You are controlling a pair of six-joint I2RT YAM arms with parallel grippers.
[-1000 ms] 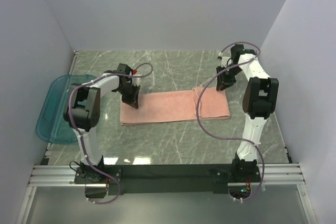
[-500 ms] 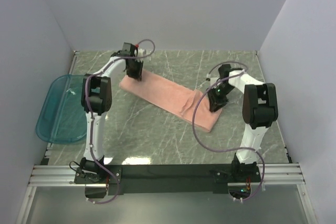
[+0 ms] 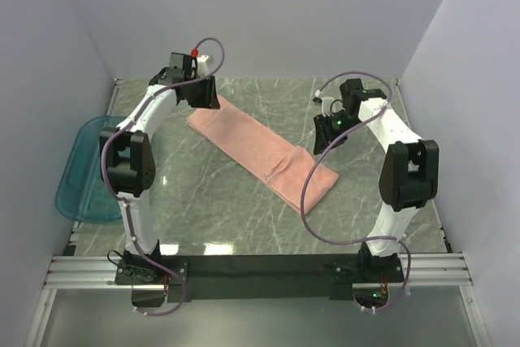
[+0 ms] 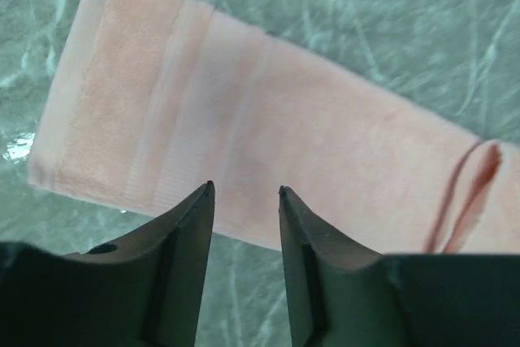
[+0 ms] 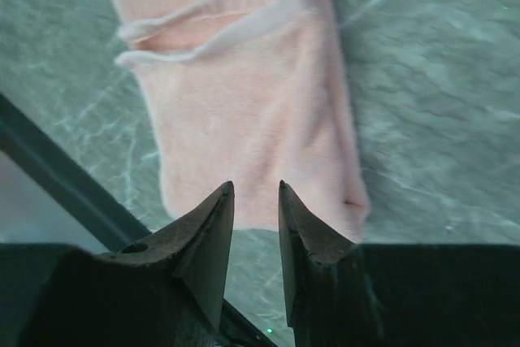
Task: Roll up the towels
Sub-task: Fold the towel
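The salmon-pink towel [image 3: 260,152] lies flat as a long folded strip, running diagonally from the back left to the front right of the marble table. A raised fold crosses it near its right end [image 5: 219,18]. My left gripper [image 3: 205,97] hovers above the towel's back left end [image 4: 162,119], open, with nothing between its fingers. My right gripper [image 3: 323,137] hangs above the table beside the towel's front right end [image 5: 260,144], open and empty too.
A teal translucent tray [image 3: 85,168] rests at the table's left edge. White walls close in the left, back and right sides. The dark front rail [image 3: 260,270] carries both arm bases.
The left gripper has let go of the towel's end and lifted toward the back. The right gripper has risen off the other end. The towel has swung from straight across to diagonal.
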